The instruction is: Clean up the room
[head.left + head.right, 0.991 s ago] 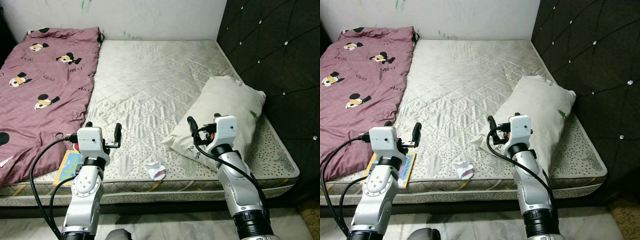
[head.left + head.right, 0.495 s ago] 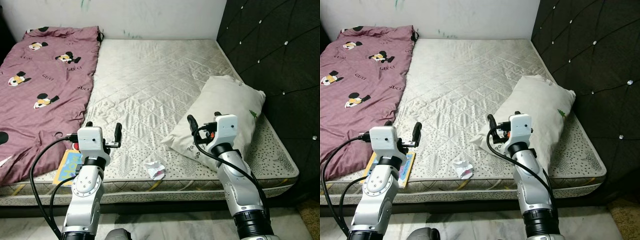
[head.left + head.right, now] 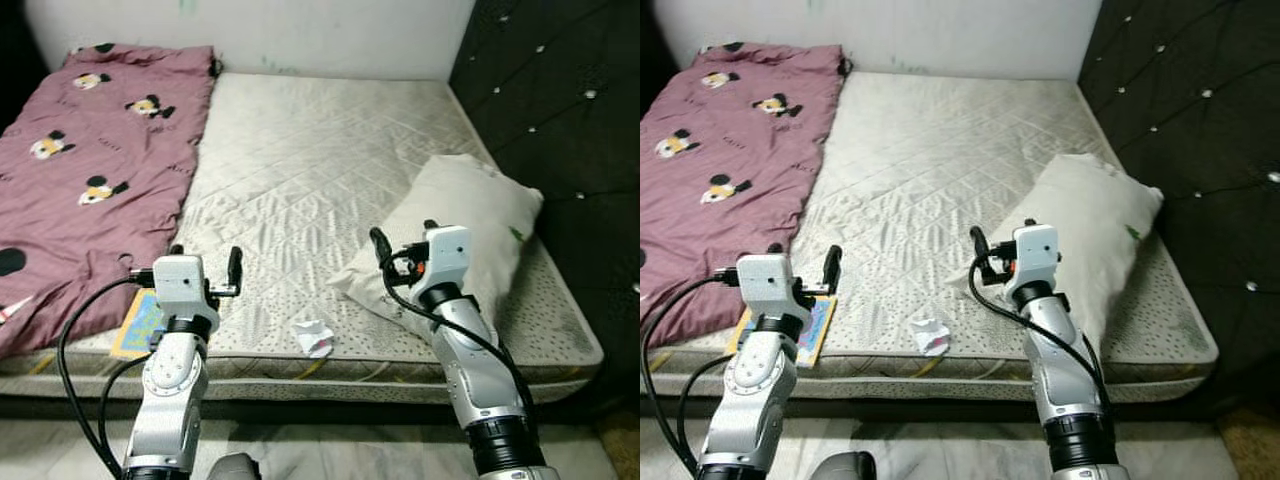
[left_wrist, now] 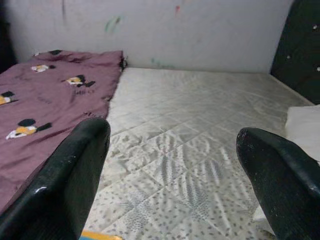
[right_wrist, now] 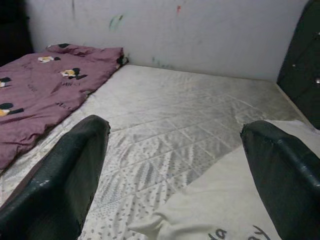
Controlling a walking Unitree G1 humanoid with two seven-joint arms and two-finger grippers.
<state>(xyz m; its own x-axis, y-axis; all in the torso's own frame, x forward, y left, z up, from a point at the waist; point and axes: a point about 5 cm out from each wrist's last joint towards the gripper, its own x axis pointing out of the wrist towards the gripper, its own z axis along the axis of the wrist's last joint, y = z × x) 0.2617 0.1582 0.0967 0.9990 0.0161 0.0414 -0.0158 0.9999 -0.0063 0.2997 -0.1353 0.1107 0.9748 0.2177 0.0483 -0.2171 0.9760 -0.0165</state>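
A crumpled white wrapper (image 3: 314, 337) with a pink spot lies near the front edge of the bare quilted mattress (image 3: 320, 150). To its left a colourful flat book (image 3: 140, 322) rests at the mattress edge, partly behind my left arm. A white pillow (image 3: 462, 232) lies askew on the right side, and a purple cartoon-print blanket (image 3: 90, 170) covers the left side. My left gripper (image 3: 205, 262) is open above the front edge, beside the book. Just in front of the pillow's near corner, my right gripper (image 3: 403, 240) is open too. Both are empty.
A black tufted headboard (image 3: 560, 100) runs along the bed's right side. A marked white wall (image 3: 330, 40) closes off the far end. Pale tiled floor (image 3: 330, 455) lies between me and the bed.
The whole picture has shifted a little, so the camera has moved. Both arms hold the same pose and nothing on the bed has moved.
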